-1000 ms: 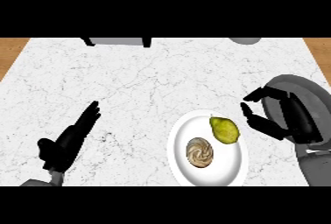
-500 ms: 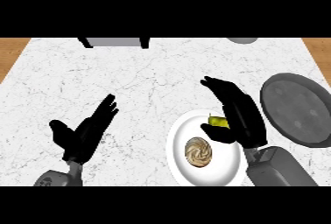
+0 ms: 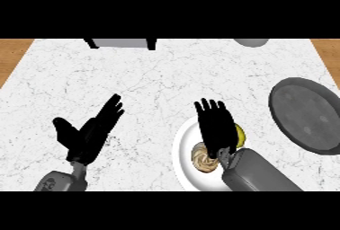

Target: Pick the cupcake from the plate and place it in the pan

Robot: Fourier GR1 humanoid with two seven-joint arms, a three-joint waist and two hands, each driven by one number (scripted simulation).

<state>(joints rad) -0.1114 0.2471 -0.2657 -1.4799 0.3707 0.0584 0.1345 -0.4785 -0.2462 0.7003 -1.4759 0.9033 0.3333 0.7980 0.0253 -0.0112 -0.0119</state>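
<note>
Right hand [image 3: 216, 126] hovers flat, fingers straight, holding nothing, over white plate [image 3: 181, 148]. Cupcake [image 3: 203, 158] on plate, just below-left of palm, partly hidden by wrist. Yellow fruit [image 3: 239, 134] peeks at hand's right. Pan [image 3: 309, 114] well to right, near bench [image 3: 166, 72] edge; path between open. Left hand [image 3: 86, 132] open, resting, farther off.

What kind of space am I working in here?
Most likely a kitchen counter: a white marble-patterned countertop carrying a round dark grey pan and a white round plate with a swirled brown cupcake.
</note>
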